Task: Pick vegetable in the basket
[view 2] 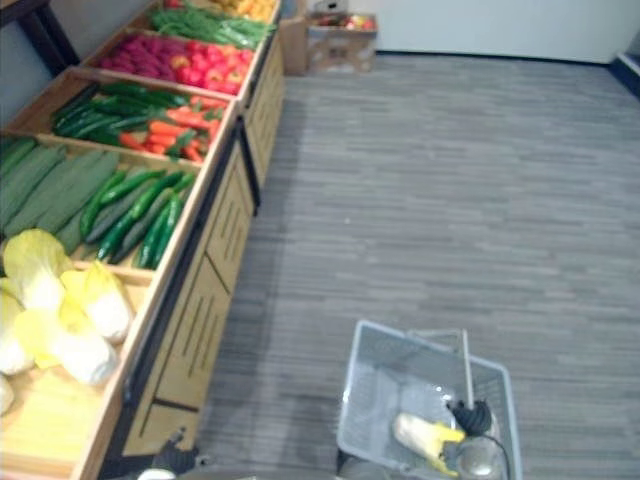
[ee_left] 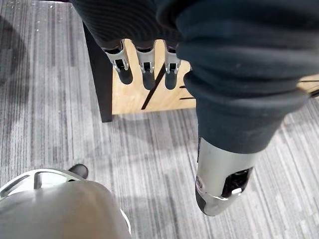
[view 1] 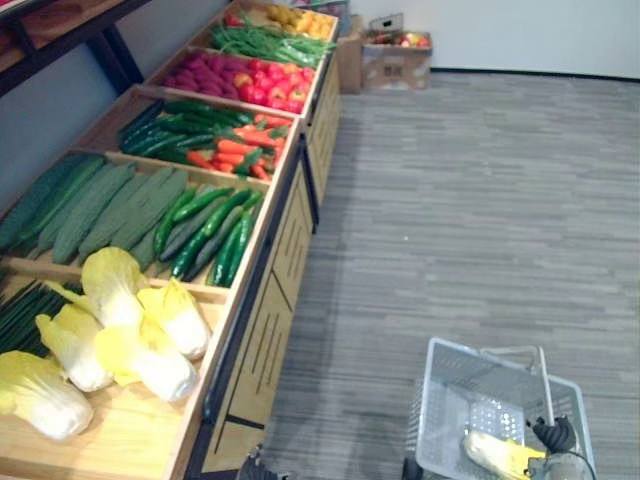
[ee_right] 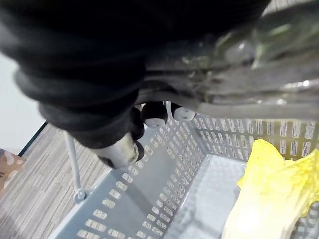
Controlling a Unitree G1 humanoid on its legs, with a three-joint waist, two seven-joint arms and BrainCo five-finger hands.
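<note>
Grey carpet floor (view 1: 470,200) across most of the frame, with a long wooden produce stand (view 1: 270,300) along robot's left. Stand bins near to far: loose napa cabbages (view 1: 130,330), long ridged gourds (view 1: 90,205) next to cucumbers (view 1: 210,235), carrots (view 1: 235,150) mixed with dark green veg, red peppers (view 1: 260,85), green beans (view 1: 265,42). Cardboard box (view 1: 395,55) with produce on the floor past the far end. Grey perforated basket (view 1: 440,410) at lower right, well apart from the stand. Target veg: one napa cabbage (view 1: 492,453) lying inside the basket on its bottom, at the near end by the wall. Right hand (view 1: 554,434) is clenched round the basket's handle (view 1: 546,390), directly above the cabbage. Left hand (ee_left: 219,179) hangs released by the stand's lower front panel, fingers straight, grasping nothing.
</note>
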